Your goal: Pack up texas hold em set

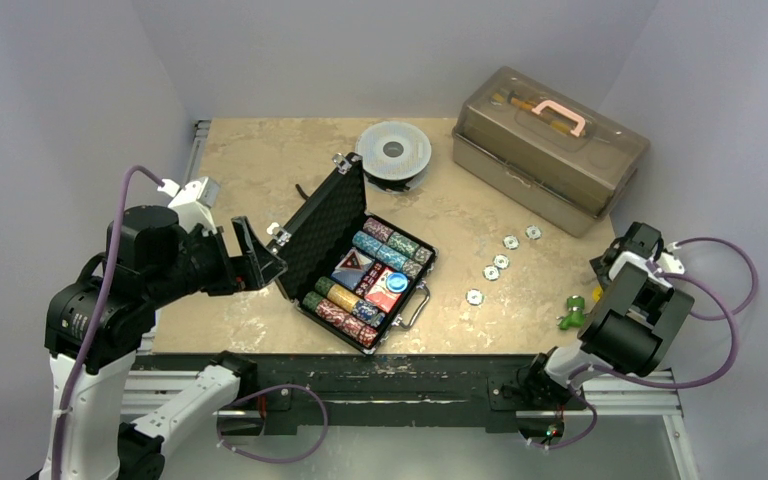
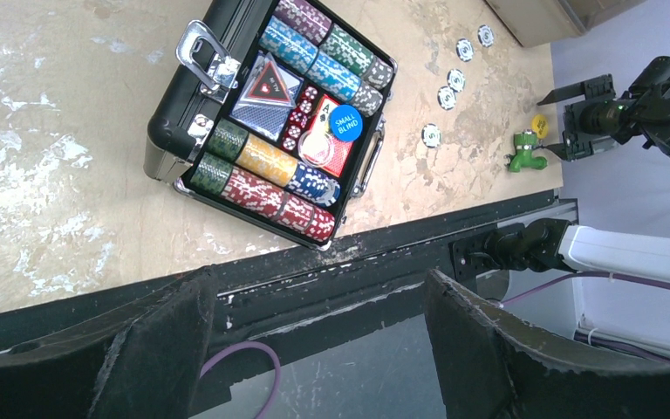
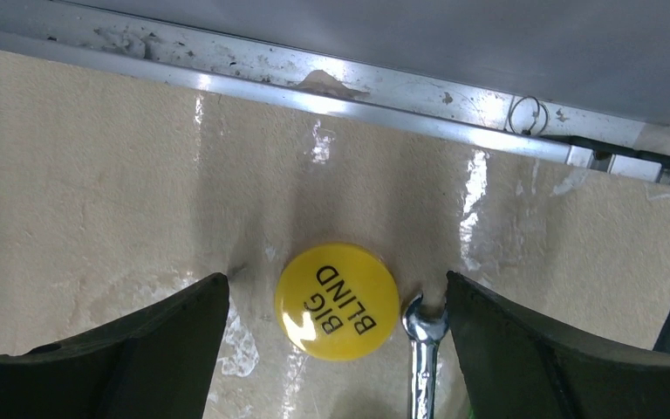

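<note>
Top external: the briefcase (image 1: pixel 322 228) lay open on the tabletop (image 1: pixel 260 170), left of centre and near the front edge, with its lid raised toward the left arm. Rows of poker chips (image 1: pixel 390 245), card decks (image 1: pixel 380 297) and a blue disc (image 1: pixel 397 281) sat in its tray. Five loose chips (image 1: pixel 501 262) lay in a ragged line to the right of the case, apart from it, and a green toy (image 1: pixel 572 314) lay near the right front edge. A toolbox (image 1: pixel 550 145) stood at the back right, and a spool (image 1: pixel 393 152) lay just behind the lid. The left end effector (image 1: pixel 257 255) hung just left of the lid, jaws spread and empty. Left wrist: both fingers (image 2: pixel 157 349) were wide apart over the front rail with nothing between them. The blue disc read SMALL BLIND. Across the tabletop, the right end effector (image 2: pixel 558 124) stood open, pointed at a yellow disc (image 2: pixel 538 122) just beside the green toy. Right wrist: the yellow disc, marked BIG BLIND, lay flat on the tabletop between the open jaws, touched by neither. A silver spanner head (image 3: pixel 423 325) lay just beside it, close to one finger.
</note>
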Robot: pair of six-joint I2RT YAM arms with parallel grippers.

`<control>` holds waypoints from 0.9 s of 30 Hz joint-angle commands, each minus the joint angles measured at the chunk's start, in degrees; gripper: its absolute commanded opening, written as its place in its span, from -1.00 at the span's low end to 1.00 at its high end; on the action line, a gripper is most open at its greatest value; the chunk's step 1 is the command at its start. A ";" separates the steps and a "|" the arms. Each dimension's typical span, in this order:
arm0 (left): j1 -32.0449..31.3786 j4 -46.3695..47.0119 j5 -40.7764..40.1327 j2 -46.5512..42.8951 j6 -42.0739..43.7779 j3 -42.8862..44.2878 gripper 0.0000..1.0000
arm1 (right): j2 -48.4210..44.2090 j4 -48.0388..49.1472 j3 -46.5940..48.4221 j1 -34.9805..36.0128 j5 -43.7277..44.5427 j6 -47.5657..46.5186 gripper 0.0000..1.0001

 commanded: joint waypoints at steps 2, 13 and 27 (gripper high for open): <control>-0.39 0.97 -0.13 0.66 1.46 1.52 0.68 | 1.44 2.30 2.39 -0.43 -4.08 -4.73 0.72; -0.39 1.20 -0.11 0.27 1.47 1.26 0.68 | -2.02 -0.44 -0.45 -0.25 -8.88 -3.06 0.47; -0.38 0.84 0.56 -1.27 1.64 0.14 0.68 | 0.85 -3.63 -1.27 3.60 -9.19 -1.25 0.27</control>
